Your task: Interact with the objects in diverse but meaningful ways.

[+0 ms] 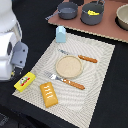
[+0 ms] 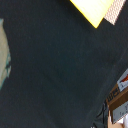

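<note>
My white arm (image 1: pixel 7 50) stands at the exterior view's left edge, beside the placemat (image 1: pixel 100 55); its fingers show only in that view. Nearest the arm lies the yellow red-labelled box (image 1: pixel 24 81), and the wrist view catches a yellow corner (image 2: pixel 95 10) over dark tabletop. The orange-brown bread block (image 1: pixel 48 94) lies at the mat's front edge. A small light blue carton (image 1: pixel 60 34) stands at the mat's far corner. On the brown board behind are the grey saucepan (image 1: pixel 67 10) and a second grey pot (image 1: pixel 93 14) holding something yellow, apparently the cheese wedge.
A round tan plate (image 1: pixel 69 67) sits mid-mat between an orange-handled fork (image 1: pixel 67 81) and knife (image 1: pixel 82 57). A tan bowl (image 1: pixel 123 17) is at the far right. In the wrist view, blurred boxes (image 2: pixel 120 95) lie past the table edge.
</note>
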